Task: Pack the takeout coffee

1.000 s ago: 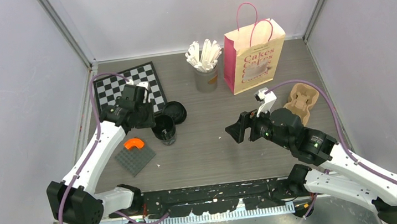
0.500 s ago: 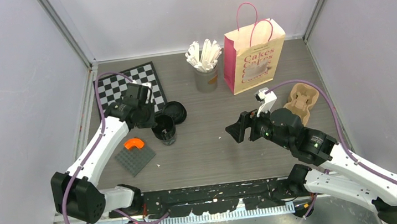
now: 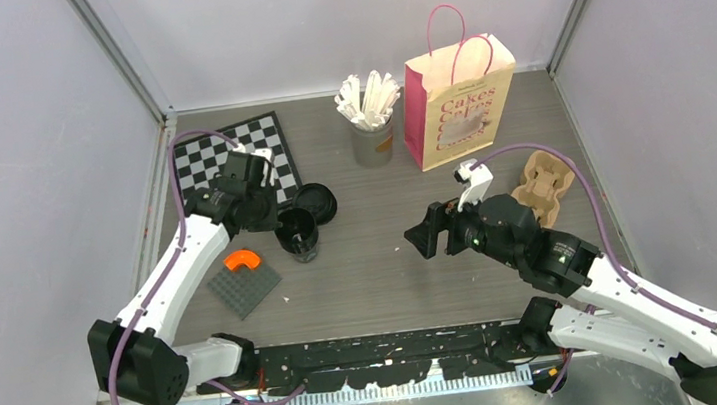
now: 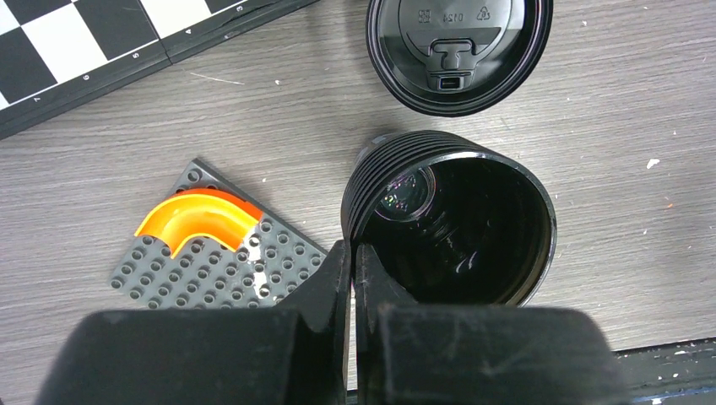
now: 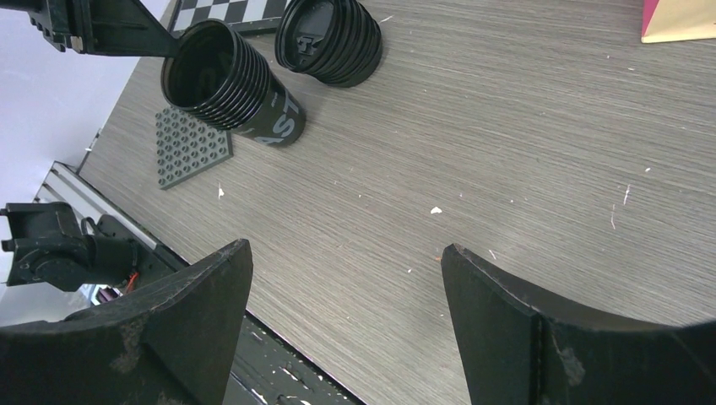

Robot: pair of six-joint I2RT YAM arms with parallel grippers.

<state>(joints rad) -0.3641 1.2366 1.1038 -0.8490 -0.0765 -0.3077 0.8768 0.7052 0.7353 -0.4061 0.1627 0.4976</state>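
Standing uncapped, the black cup has its lid just beside.

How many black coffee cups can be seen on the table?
1. An open cup stands near the grey brick plate; its lid lies just behind it, beside the chessboard. The pink bag might hide others.

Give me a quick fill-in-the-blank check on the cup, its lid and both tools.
1. The coffee cup stands uncovered; its ___ lies beside it.
2. The left tool is ___ on the cup's rim.
3. The right tool hangs ___, holding nothing.
Missing words: lid; shut; open.
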